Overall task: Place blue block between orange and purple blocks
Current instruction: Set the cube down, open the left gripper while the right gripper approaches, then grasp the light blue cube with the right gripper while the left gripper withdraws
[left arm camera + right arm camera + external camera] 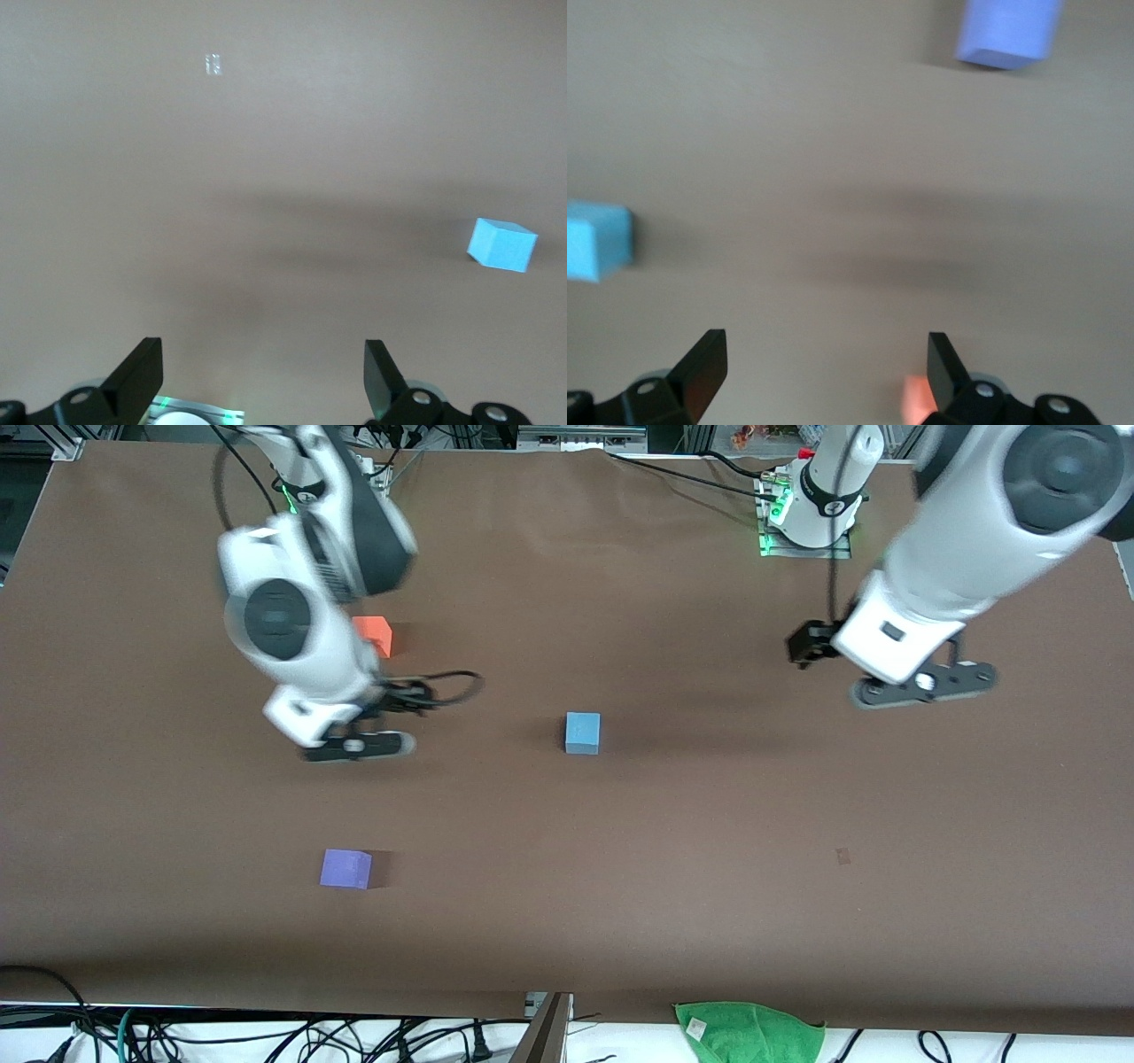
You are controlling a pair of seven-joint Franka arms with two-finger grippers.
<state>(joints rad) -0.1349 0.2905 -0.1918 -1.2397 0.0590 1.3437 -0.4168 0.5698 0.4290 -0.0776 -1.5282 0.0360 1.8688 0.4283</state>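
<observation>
The blue block [582,732] sits alone near the table's middle; it also shows in the left wrist view [502,245] and the right wrist view [598,240]. The orange block [375,635] lies toward the right arm's end, partly hidden by the right arm, and shows in the right wrist view [918,398]. The purple block [345,868] lies nearer the front camera, also in the right wrist view [1007,33]. My right gripper [359,746] is open and empty over bare table between the orange and purple blocks. My left gripper [926,684] is open and empty, up over the left arm's end.
A green cloth [749,1030] lies off the table's near edge. Cables [266,1036] run below that edge. The brown table [709,850] is bare around the blue block.
</observation>
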